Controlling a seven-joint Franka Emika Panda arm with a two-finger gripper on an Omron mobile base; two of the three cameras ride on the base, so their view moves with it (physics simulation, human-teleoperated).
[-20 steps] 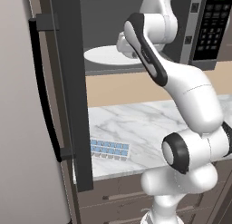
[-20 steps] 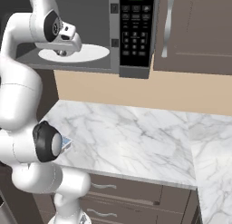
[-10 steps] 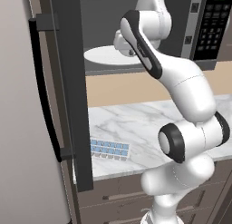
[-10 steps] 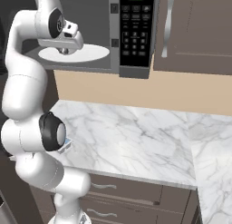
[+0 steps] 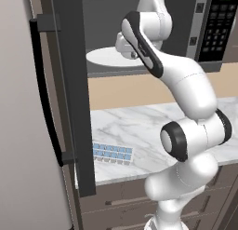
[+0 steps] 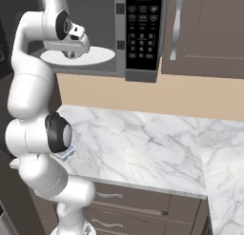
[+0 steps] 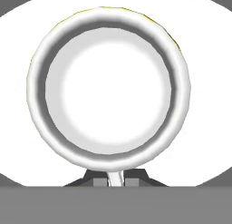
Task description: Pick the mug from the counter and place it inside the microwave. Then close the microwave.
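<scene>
Half the job looks done to me: my claw (image 7: 115,178) is pinching the handle of the small white glossy mug (image 7: 108,87) over the round white plate (image 6: 95,55) inside the dark grey microwave (image 6: 138,63). Letting go and shutting its black-handled door (image 5: 69,94) remain. Its green display is too small to read.
</scene>
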